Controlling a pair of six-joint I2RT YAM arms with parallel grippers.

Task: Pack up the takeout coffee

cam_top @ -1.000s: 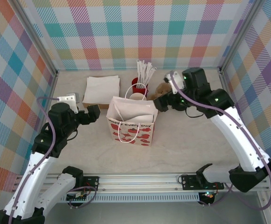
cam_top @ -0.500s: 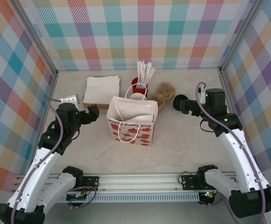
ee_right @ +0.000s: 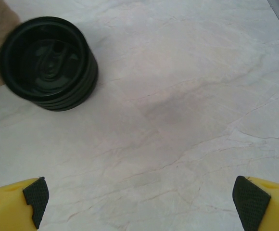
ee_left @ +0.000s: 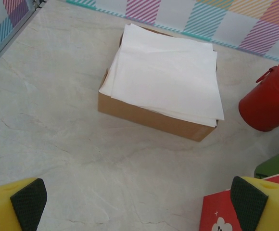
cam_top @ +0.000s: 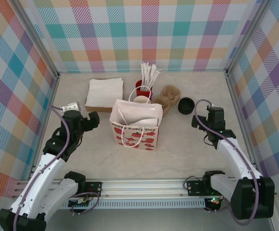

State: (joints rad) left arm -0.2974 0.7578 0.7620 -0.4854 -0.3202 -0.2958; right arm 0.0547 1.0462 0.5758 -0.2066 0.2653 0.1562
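Surface: pale marbled table [cam_top: 192, 144]
Back left: napkin box [cam_top: 104, 93]
Back centre: red cup [cam_top: 139, 87], green cup [cam_top: 141, 99]
Centre: heart-print bag [cam_top: 135, 124]
Back right: brown tray [cam_top: 167, 96], stacked black lids [cam_top: 185, 105]

A white paper bag [cam_top: 135, 126] printed with red hearts stands open mid-bench [cam_top: 192, 149]. Behind it to the left, a shallow cardboard box [ee_left: 149, 114] holds stacked white napkins [ee_left: 168, 77]. Straight behind the bag is a red cup [ee_left: 269, 102] of white wrapped sticks [cam_top: 149, 74], then a brown pulp carrier [cam_top: 169, 94] and stacked black lids [ee_right: 47, 60] further right
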